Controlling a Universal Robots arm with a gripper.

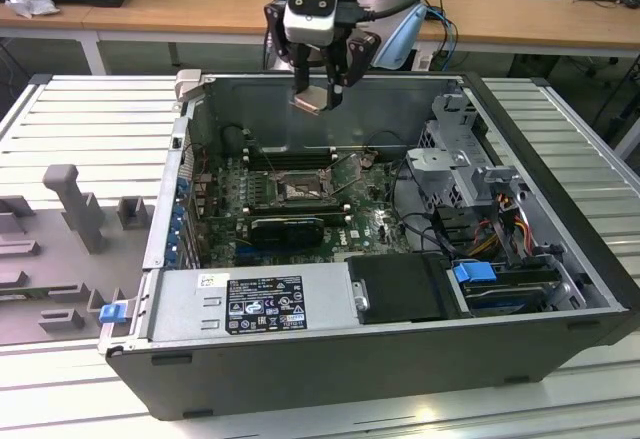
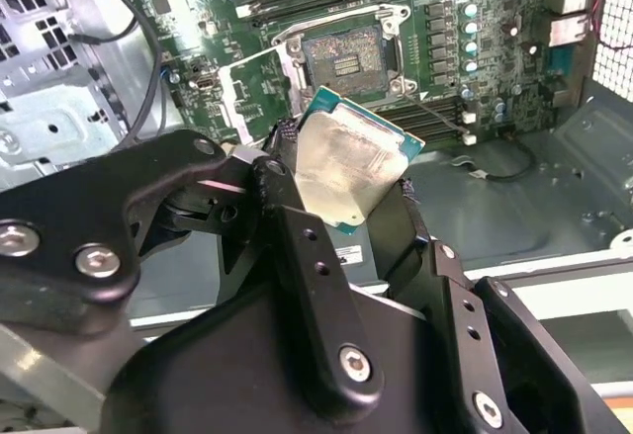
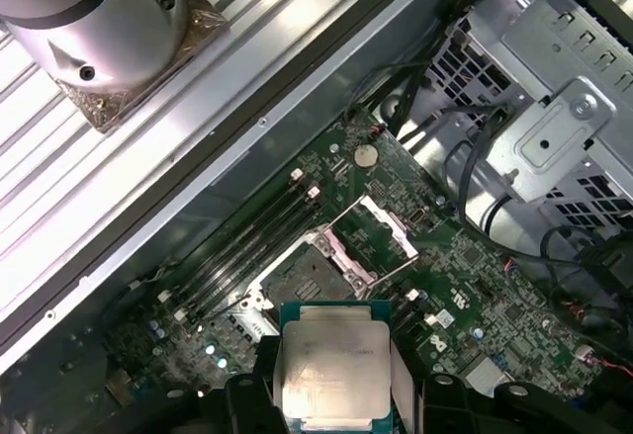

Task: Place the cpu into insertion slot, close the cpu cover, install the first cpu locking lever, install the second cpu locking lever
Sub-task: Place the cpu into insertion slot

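Found, nearest in the exterior view, the open case (image 1: pixel 330 359) lying on the slatted table (image 1: pixel 80 109), with a labelled power supply (image 1: pixel 250 304) along its near wall. Saw the green board (image 1: pixel 370 214) just behind that, flat on the case floor. Found the slot (image 1: pixel 298 189) near the board's middle, bare, with its dark pin field exposed. Noted the cover (image 3: pixel 391 221) raised open beside the slot, and the long memory slots (image 3: pixel 252 246) along the slot's other side. Spotted the end effector (image 1: pixel 318 94) farther back, hanging over the far part of the case, well above the board. Found its fingers (image 2: pixel 287 217) clamped on the cpu (image 2: pixel 351 167) by two opposite edges, metal face tilted, well clear of the slot. Glimpsed wooden desks (image 1: pixel 200 9) beyond.
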